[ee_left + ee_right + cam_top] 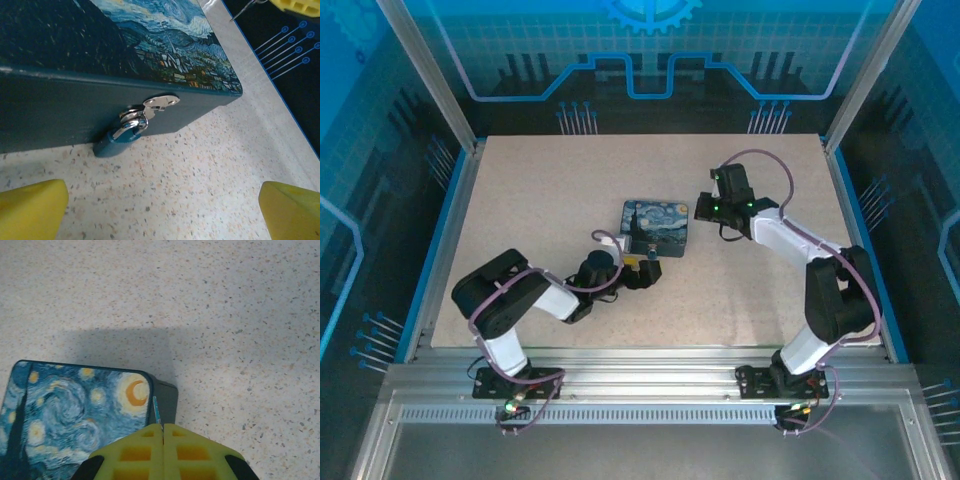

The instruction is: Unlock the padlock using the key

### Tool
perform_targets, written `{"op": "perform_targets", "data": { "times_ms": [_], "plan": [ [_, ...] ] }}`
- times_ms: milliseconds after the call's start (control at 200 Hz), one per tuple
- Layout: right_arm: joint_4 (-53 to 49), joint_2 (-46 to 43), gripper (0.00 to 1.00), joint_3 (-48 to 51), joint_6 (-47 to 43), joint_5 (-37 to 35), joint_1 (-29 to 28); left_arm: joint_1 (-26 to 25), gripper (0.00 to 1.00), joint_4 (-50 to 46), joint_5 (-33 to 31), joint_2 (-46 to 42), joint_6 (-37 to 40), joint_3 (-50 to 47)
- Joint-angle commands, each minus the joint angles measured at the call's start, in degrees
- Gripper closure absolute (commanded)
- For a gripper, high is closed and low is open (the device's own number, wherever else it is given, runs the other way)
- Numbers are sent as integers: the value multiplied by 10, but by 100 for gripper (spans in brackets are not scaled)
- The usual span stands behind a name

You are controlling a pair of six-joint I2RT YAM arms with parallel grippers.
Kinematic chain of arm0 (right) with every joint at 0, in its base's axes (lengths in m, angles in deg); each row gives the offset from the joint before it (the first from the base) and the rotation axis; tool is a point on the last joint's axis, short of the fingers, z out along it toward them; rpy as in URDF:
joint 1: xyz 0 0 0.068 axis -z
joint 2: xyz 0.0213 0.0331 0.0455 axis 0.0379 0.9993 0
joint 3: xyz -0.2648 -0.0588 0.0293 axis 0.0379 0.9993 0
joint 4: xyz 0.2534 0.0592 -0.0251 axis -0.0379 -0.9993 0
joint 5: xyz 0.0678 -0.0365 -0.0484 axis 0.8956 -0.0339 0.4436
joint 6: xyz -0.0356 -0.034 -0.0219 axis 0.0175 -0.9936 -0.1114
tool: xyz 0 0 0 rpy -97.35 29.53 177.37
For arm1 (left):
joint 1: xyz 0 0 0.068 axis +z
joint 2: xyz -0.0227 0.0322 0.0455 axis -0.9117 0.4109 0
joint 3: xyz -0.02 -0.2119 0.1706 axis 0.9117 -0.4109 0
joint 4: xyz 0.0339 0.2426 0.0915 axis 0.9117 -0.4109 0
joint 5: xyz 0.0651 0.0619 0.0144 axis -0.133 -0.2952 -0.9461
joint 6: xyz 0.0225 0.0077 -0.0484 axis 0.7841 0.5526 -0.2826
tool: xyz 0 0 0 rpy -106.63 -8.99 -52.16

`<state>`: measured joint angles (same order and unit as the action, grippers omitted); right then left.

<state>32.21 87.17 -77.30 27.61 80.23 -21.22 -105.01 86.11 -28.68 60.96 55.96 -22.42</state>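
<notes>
Silver shackle, blue body: the padlock [122, 134] hangs from the hasp [160, 102] on the dark side wall of the painted tin [150, 45], its body seemingly down on the table [200, 175]. That's right in front of my left end effector [160, 220], whose yellow fingertips [30, 210] are spread wide to either side, I reckon so they can close on the lock and steady it. Over on the far side, my right end effector [163, 429] is pressed together, pinching the key [157, 412], just a thin sliver poking out between the pads, and it hovers over the tin's corner by the crescent moon. Held tip-first like that, it looks ready to be brought round to the keyhole, which I can't make out from here. Underneath it all the table is pale, speckled and matte, with aluminium rails [620, 385] along its near edge and blue-lit walls [650, 50] traced with circuit-line patterns around it
</notes>
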Motion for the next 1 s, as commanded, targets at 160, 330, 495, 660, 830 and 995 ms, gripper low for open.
{"op": "perform_targets", "data": {
  "times_ms": [160, 330, 495, 660, 830, 995],
  "plan": [
    [15, 63, 100, -38, 24, -25, 22, -16, 1, 70, -47, 46, 55, 35],
    [0, 121, 100, -88, 34, -11, 20, -15, 1, 46, -18, 64, 51, 60],
    [-7, 159, 100, -120, 45, 0, 5, -15, 1, 47, -8, 87, 57, 74],
    [-5, 168, 100, -125, 50, 1, -7, -17, 1, 21, -38, 87, 79, 79],
    [-3, 170, 100, -126, 48, 6, -13, -21, 1, -25, -53, 90, 102, 103],
    [-5, 181, 100, -132, 45, 14, -19, -23, 1, -26, -5, 98, 99, 122]
  ]
}}
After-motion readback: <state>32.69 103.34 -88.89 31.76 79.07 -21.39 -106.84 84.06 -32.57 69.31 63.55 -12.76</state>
